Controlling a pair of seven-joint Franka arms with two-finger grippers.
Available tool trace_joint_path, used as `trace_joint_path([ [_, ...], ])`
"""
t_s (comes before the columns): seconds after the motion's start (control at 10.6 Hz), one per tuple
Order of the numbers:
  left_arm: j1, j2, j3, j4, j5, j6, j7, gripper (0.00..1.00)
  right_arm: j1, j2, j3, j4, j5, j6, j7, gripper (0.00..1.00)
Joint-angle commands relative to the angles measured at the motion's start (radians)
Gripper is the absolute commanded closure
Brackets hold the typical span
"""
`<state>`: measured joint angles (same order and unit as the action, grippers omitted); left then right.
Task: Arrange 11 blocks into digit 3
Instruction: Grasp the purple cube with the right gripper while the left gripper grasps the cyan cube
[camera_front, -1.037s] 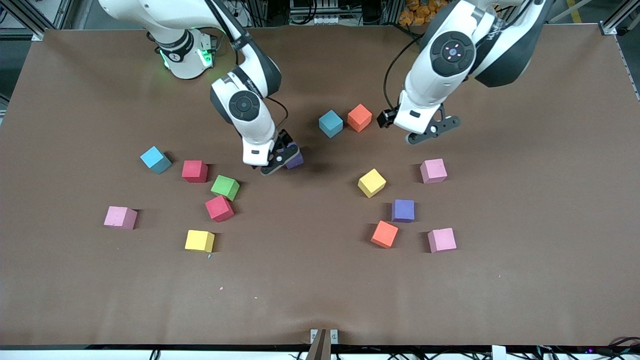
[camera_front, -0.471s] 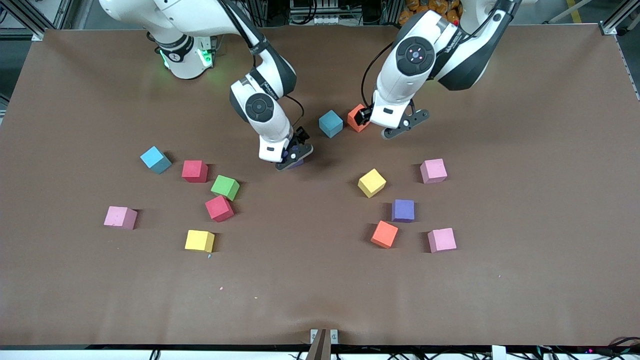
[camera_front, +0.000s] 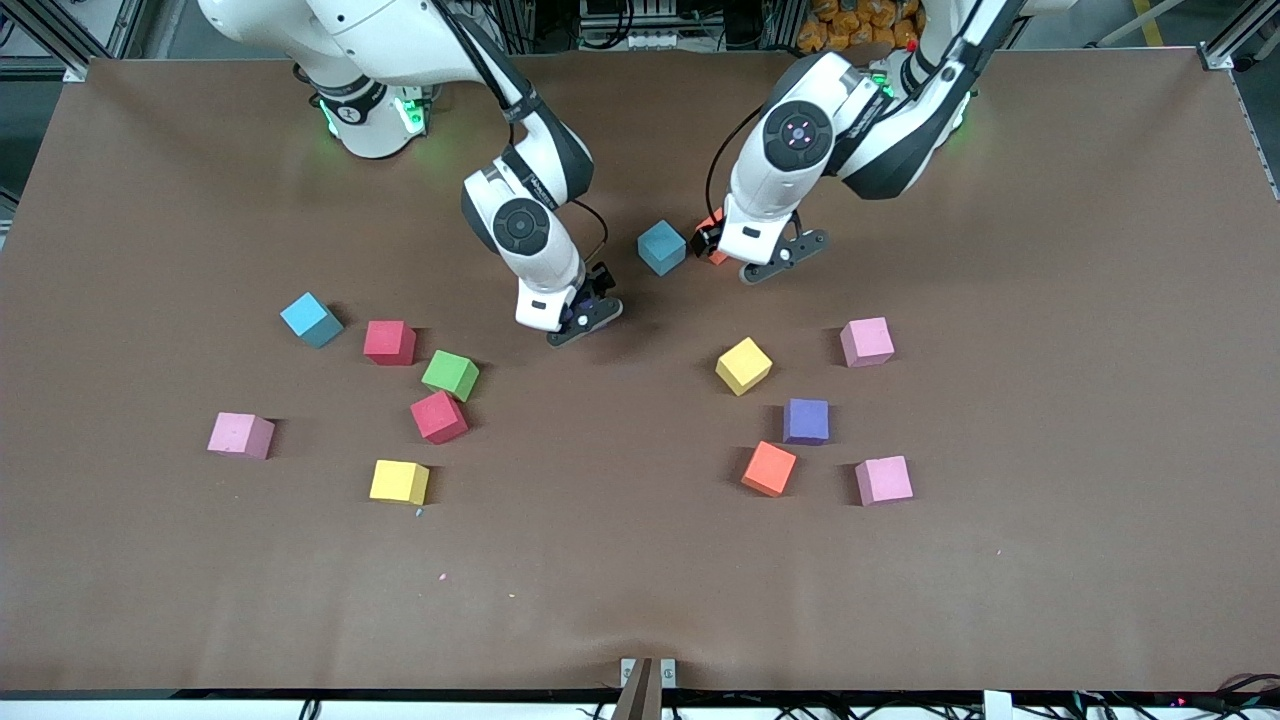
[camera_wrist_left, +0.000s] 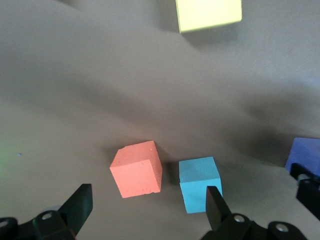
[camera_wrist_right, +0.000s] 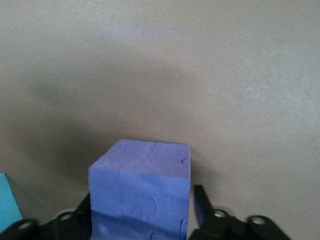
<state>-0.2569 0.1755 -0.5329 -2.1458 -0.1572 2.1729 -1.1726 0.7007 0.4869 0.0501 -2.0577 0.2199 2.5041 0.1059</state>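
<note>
**A:** What does the right pincer have?

**B:** It is low on the bench, closing around a purple block. Its 2 dark fingers flank the cube. The foam is matte, with faint creases and a small dent near 1 top edge.

**A:** And the left pincer?

**B:** Spread wide over an orange block, gripping nothing. Its black fingers stand apart. The orange cube has a slightly grainy face and sits just beside a light blue block, with a thin gap between them.

**A:** Where are the other blocks?

**B:** Scattered singly, nearer the front camera.
- **Toward the right arm's end:** a second light blue block, 2 red blocks, a green block that seems to touch the nearer red one, a pink block and a yellow block.
- **Toward the left arm's end:** a second yellow block, 2 more pink blocks, a second purple block and a second orange block.

**A:** Anything hard to see?

**B:** From the front, the first purple cube is almost wholly hidden under the right hand, and the left hand covers most of the orange one. The left wrist view cuts off a yellow cube at its edge.
</note>
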Motion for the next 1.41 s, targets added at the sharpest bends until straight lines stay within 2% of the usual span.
trace_joint_path([
  [0.0,-0.034,0.016,0.002,-0.003,-0.025,0.036,-0.033,0.0,-0.006,-0.007,0.004,0.016,0.01,-0.001,0.028,1.0],
  [0.19,-0.08,0.067,0.002,-0.002,-0.025,0.095,-0.1,0.0,-0.01,-0.056,-0.001,0.014,0.0,-0.016,-0.001,1.0],
  [0.38,-0.132,0.111,0.002,0.0,-0.025,0.16,-0.174,0.0,-0.026,-0.095,-0.001,0.001,-0.007,-0.098,-0.104,1.0],
  [0.66,-0.182,0.153,0.002,0.001,-0.025,0.215,-0.272,0.0,-0.036,-0.213,-0.003,-0.116,-0.008,-0.133,-0.296,0.99],
  [1.04,-0.234,0.203,0.008,0.007,-0.022,0.284,-0.352,0.0,-0.04,-0.358,-0.003,-0.257,-0.106,-0.14,-0.561,0.98],
  [1.23,-0.243,0.211,0.02,0.009,-0.01,0.318,-0.352,0.0,-0.029,-0.393,-0.003,-0.297,-0.116,-0.139,-0.688,0.98],
  [1.32,-0.243,0.216,0.025,0.011,-0.009,0.323,-0.348,0.0,-0.023,-0.405,-0.001,-0.306,-0.154,-0.139,-0.739,0.98],
])
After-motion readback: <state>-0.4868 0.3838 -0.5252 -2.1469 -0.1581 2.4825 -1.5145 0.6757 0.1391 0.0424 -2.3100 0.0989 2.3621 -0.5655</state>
